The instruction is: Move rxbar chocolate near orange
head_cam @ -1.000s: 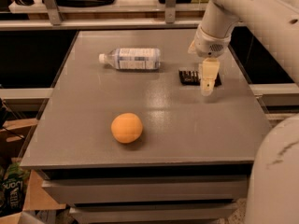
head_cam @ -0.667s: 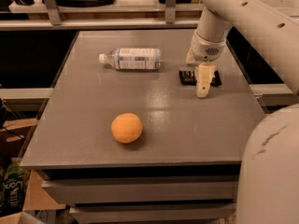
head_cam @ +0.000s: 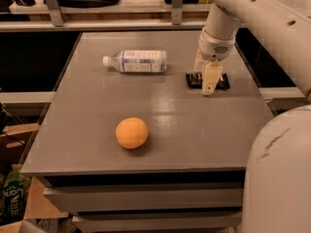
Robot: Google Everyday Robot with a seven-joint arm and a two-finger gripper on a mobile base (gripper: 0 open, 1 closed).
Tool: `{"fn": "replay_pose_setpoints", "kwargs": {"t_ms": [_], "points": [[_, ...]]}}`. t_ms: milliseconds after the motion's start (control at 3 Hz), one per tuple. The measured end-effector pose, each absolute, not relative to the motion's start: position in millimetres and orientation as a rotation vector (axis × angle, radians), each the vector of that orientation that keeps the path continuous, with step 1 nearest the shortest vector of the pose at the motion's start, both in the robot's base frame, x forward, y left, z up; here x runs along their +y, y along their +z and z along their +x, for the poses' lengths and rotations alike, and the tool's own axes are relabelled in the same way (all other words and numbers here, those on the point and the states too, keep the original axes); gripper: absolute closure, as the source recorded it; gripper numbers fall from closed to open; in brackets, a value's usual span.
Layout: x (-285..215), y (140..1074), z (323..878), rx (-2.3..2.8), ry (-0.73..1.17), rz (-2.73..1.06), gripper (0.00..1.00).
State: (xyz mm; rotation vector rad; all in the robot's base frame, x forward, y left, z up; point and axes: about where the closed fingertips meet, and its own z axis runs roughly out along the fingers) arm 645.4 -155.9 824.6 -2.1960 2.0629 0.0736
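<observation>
One rxbar chocolate (head_cam: 194, 79), a small flat bar in a black wrapper, lies flat near the right edge of the grey tabletop (head_cam: 189, 125), toward the far corner. The cream two-finger tool (head_cam: 202, 81) stands over it, fingers apart, one before and one behind the bar, gripping nothing. The round orange (head_cam: 131, 133) sits well apart near the front edge. A clear plastic water bottle (head_cam: 138, 61) lies on its side toward the far edge.

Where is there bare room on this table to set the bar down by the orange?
Bare tabletop lies right of the orange out to the right edge, and between the orange and the water bottle. Crowded only at the back right, where the gripper sits over the rxbar chocolate.
</observation>
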Motion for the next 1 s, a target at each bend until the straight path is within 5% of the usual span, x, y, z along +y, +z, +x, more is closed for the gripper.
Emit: {"fn": "replay_pose_setpoints", "kwargs": {"t_ms": [333,667,1000], "points": [[-156,834,645,2.063,0.073,-2.196,0.88],[-156,836,645,2.063,0.073,-2.196,1.0],[-149,860,632,1.973,-0.009,-2.193,1.0]]}}
